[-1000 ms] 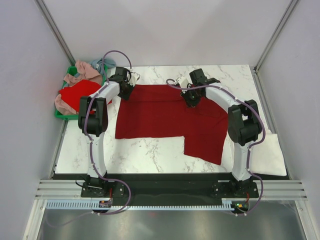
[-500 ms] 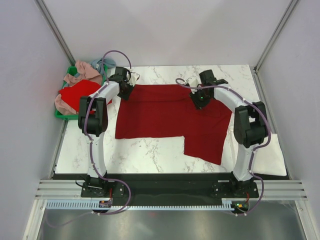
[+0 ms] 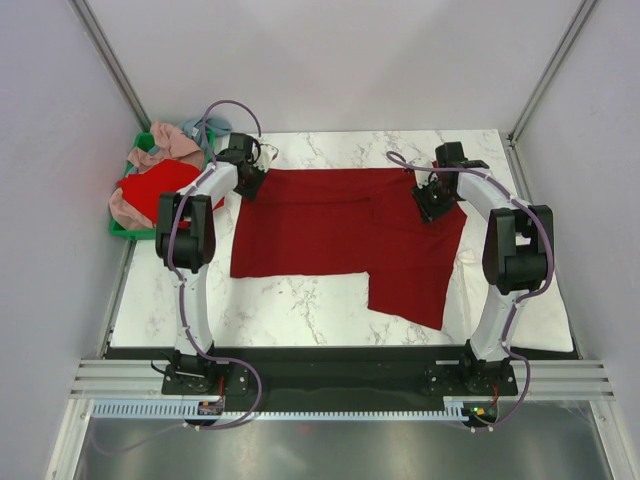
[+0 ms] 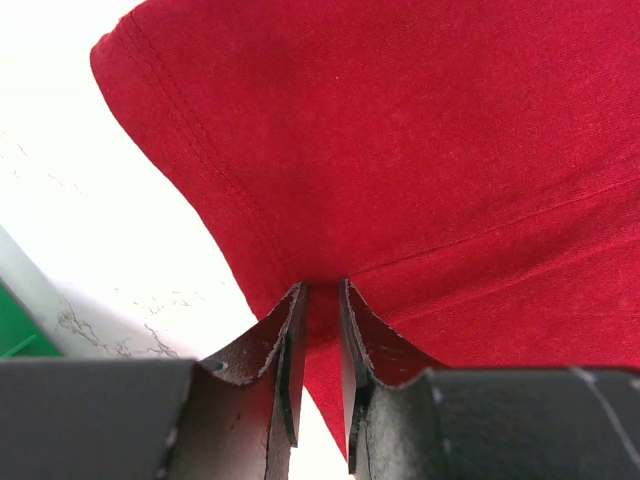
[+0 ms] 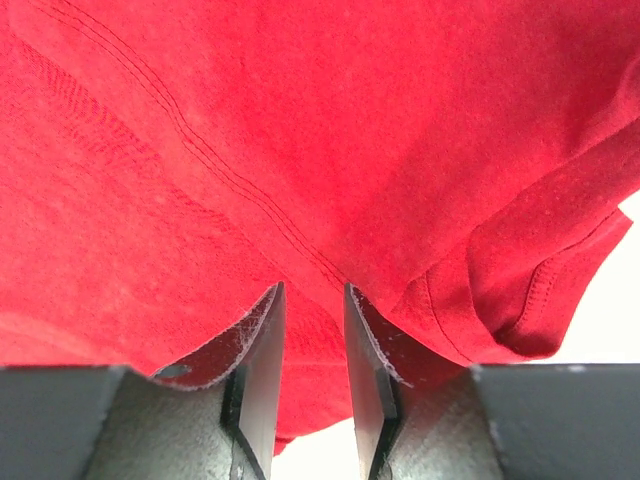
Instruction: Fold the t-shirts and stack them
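The left arm pinched the crimson t-shirt (image 3: pixel 335 235), part-folded on the surface (image 3: pixel 300 310); other shirts (image 3: pixel 155 185) waited unfolded in the crate (image 3: pixel 117 232)

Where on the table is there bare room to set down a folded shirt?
Bare marble lies along the near edge below the crimson shirt, and a strip behind it. The crate at far left is crowded with shirts; a white cloth covers the near right corner.

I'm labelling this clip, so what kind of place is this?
Probably a lab test cell: plain grey panel walls, a marble-look table, two bolted arms over a dark red t-shirt.
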`<action>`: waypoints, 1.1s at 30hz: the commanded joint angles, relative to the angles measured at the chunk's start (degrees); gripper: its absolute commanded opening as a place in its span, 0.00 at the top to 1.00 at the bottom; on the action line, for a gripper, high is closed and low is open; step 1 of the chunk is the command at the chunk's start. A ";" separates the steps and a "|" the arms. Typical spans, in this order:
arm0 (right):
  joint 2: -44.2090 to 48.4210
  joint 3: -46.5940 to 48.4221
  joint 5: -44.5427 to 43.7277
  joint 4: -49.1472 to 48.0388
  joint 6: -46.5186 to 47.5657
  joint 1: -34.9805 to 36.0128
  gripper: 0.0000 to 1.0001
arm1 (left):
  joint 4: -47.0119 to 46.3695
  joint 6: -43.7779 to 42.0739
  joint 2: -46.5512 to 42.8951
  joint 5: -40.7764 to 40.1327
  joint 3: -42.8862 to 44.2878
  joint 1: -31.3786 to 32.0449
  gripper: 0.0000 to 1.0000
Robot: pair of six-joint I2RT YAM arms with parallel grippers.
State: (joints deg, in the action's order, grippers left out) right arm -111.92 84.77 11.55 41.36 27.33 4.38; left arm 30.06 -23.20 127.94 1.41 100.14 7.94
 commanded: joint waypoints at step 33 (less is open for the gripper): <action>-2.25 -2.33 -0.04 0.65 1.58 -4.03 0.65 | 0.08 -0.35 0.64 -1.23 1.29 -0.39 0.74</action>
State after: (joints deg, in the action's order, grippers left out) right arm -113.65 82.19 10.57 42.68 28.77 0.78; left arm 30.13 -23.20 128.33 1.37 100.44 7.84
